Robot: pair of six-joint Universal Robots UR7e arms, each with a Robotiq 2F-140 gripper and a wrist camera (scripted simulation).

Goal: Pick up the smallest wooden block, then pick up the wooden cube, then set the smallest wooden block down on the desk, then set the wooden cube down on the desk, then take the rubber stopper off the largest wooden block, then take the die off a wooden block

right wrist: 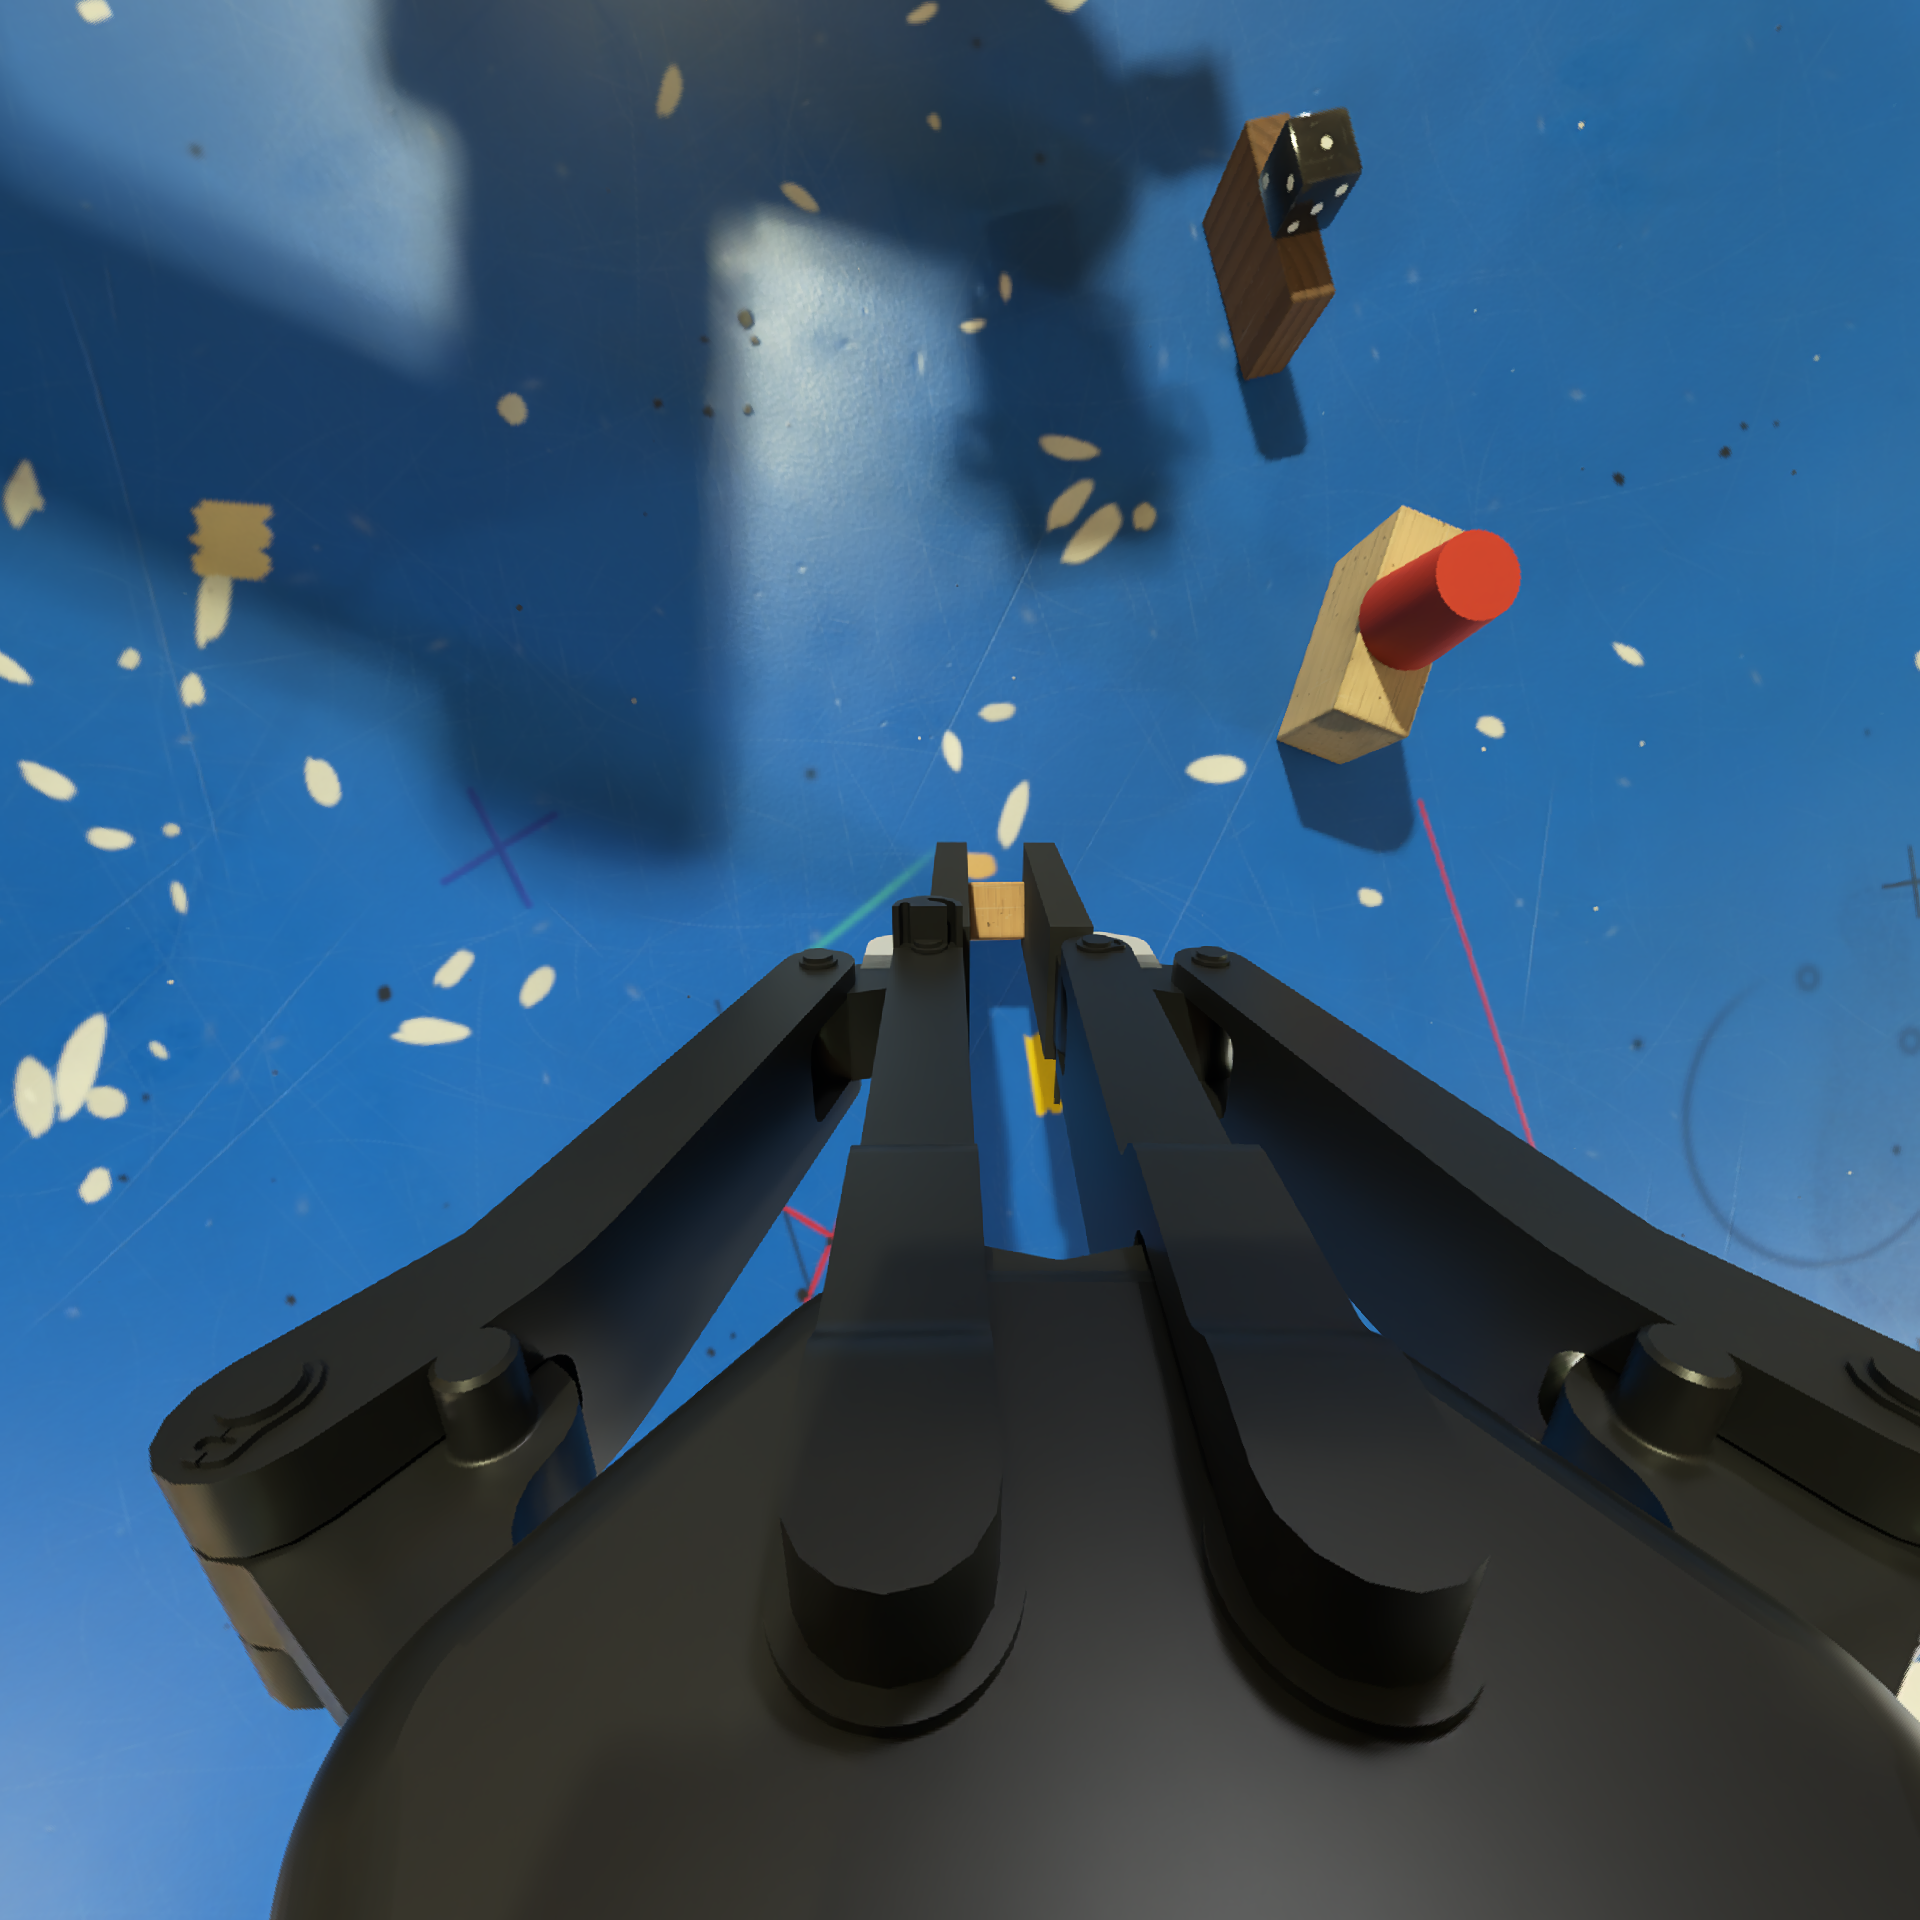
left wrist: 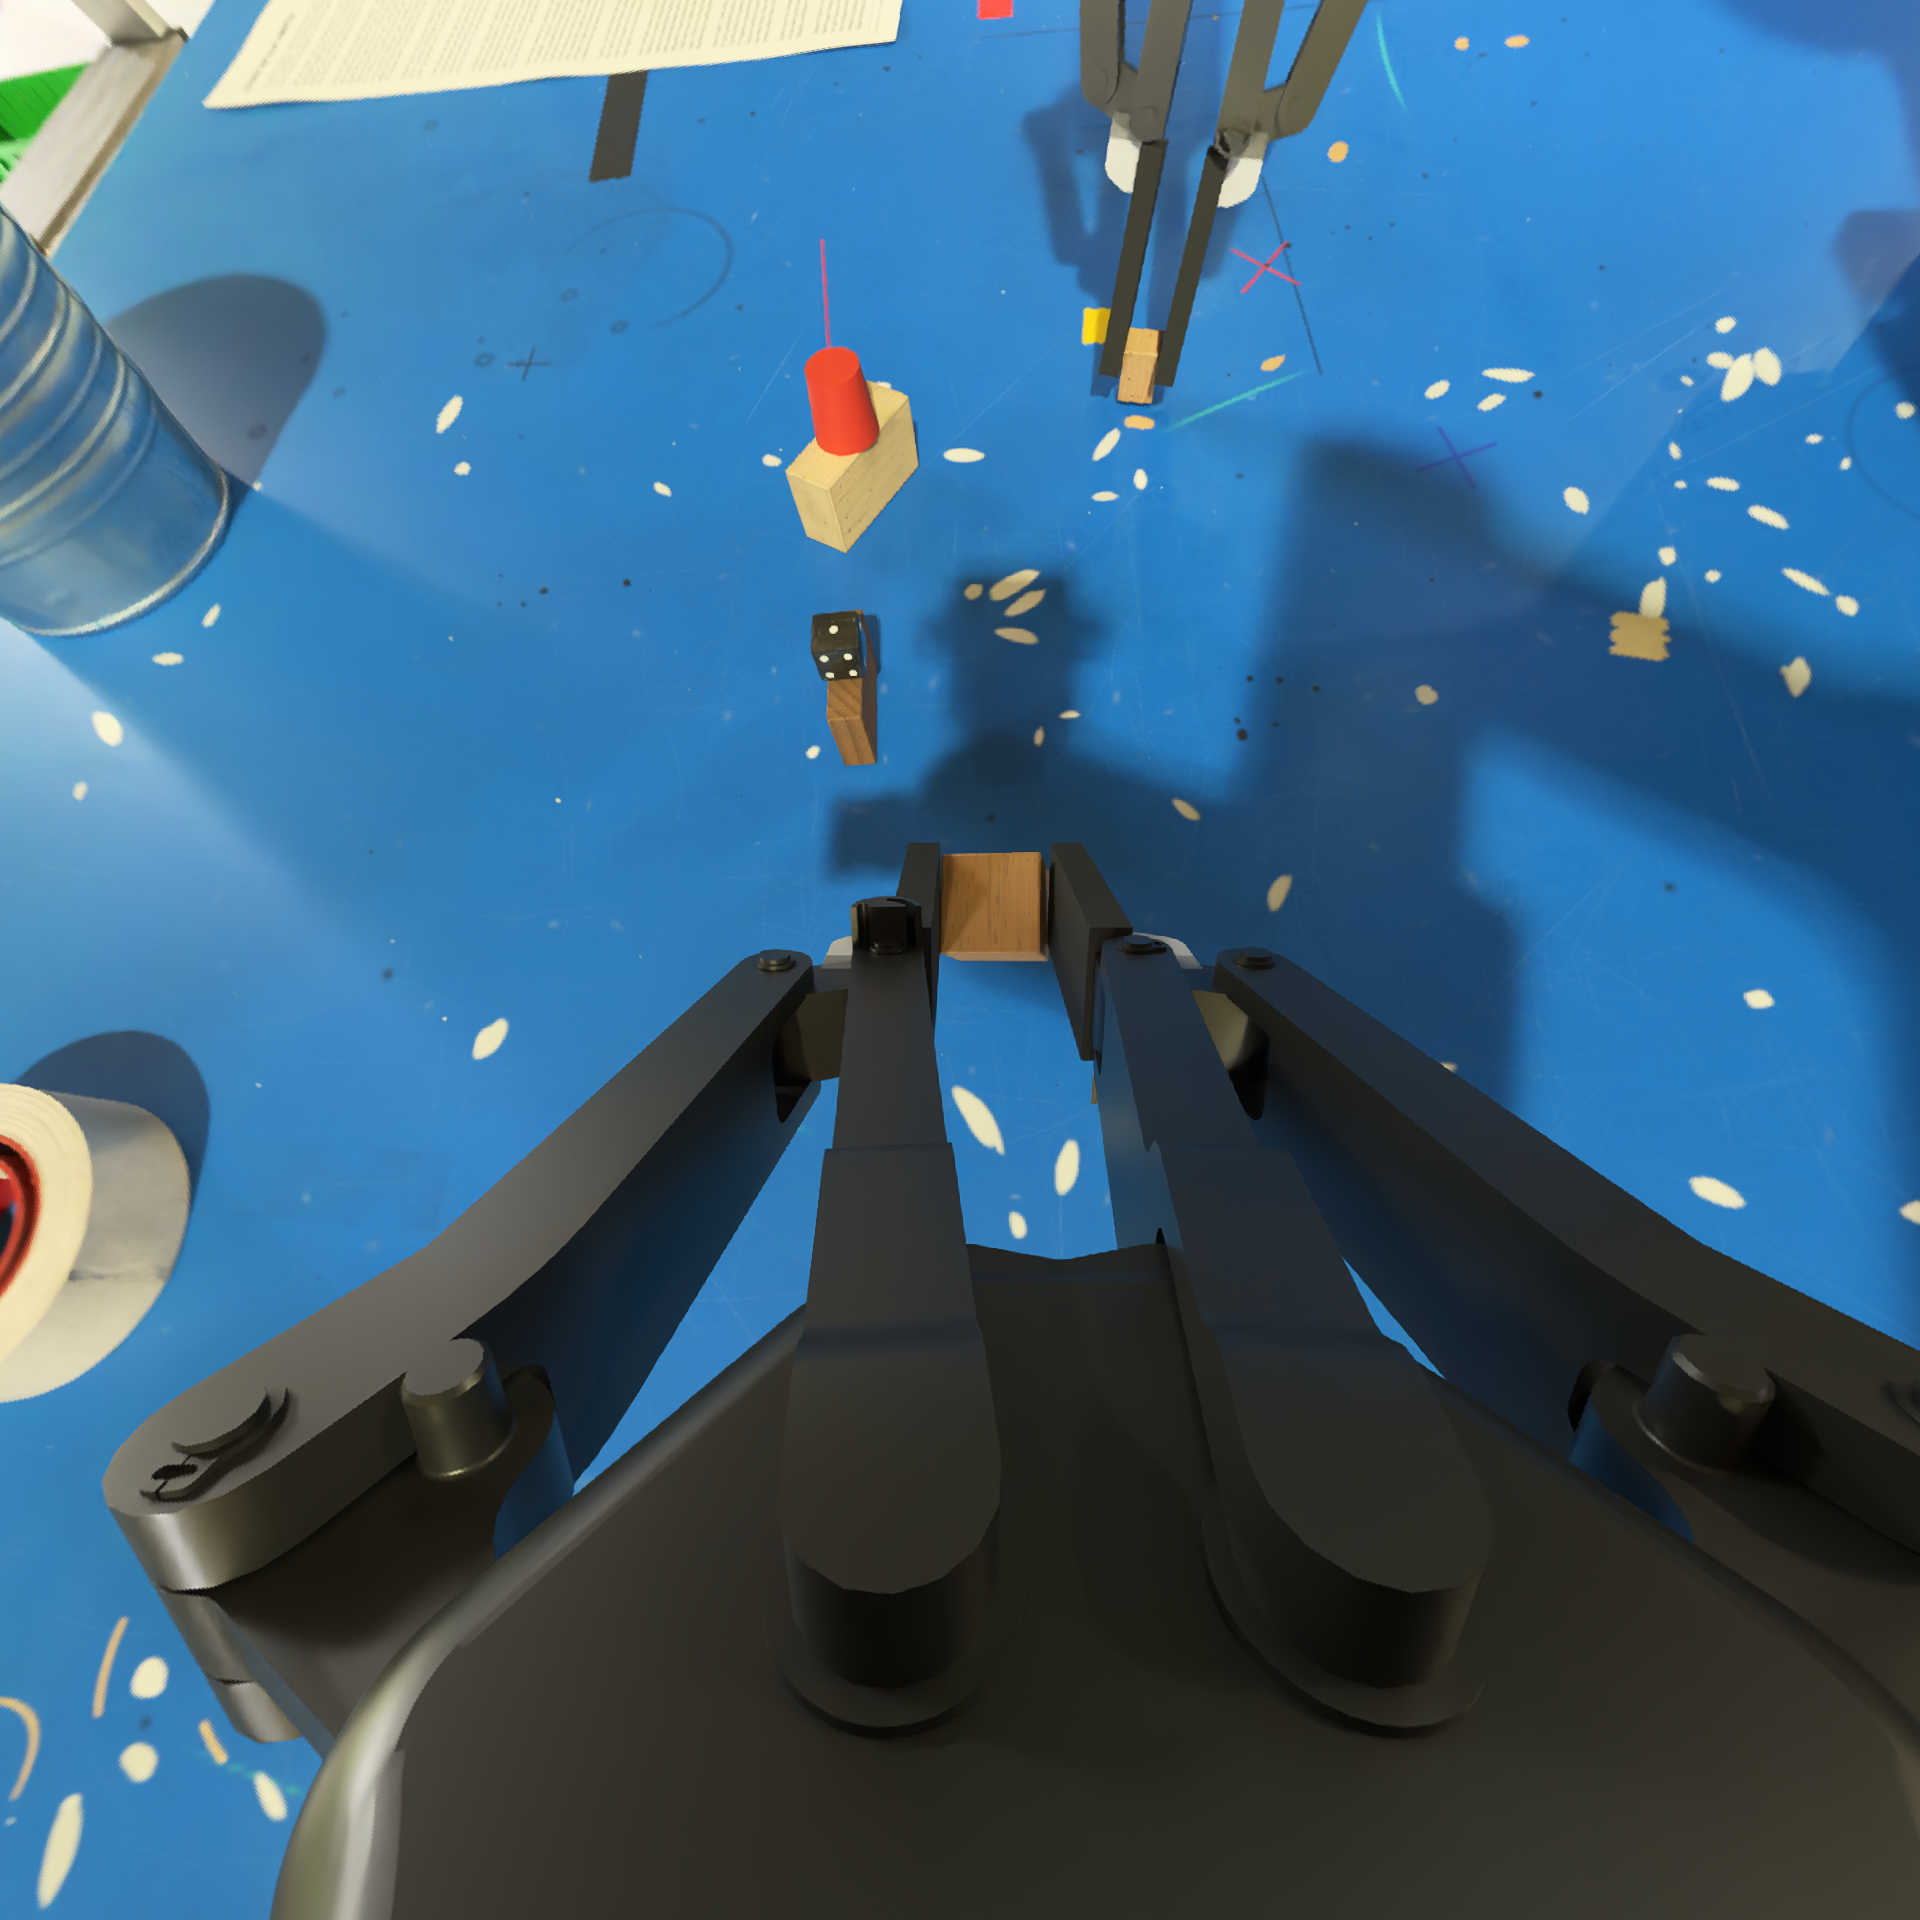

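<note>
My left gripper (left wrist: 994,883) is shut on the wooden cube (left wrist: 992,904) and holds it over the blue desk (left wrist: 416,831). My right gripper (right wrist: 995,883) is shut on the smallest wooden block (right wrist: 997,910); it also shows in the left wrist view (left wrist: 1138,364), low by the desk. The red rubber stopper (left wrist: 840,401) stands on the largest, pale wooden block (left wrist: 854,481), which also shows in the right wrist view (right wrist: 1340,665). The black die (left wrist: 837,644) sits on a dark wooden block (left wrist: 853,722), seen too in the right wrist view (right wrist: 1311,171).
A metal can (left wrist: 94,457) stands at the left, a tape roll (left wrist: 62,1216) at the lower left, and a paper sheet (left wrist: 561,47) at the far edge. A small yellow piece (left wrist: 1094,325) lies next to the right gripper. Pale flecks dot the desk.
</note>
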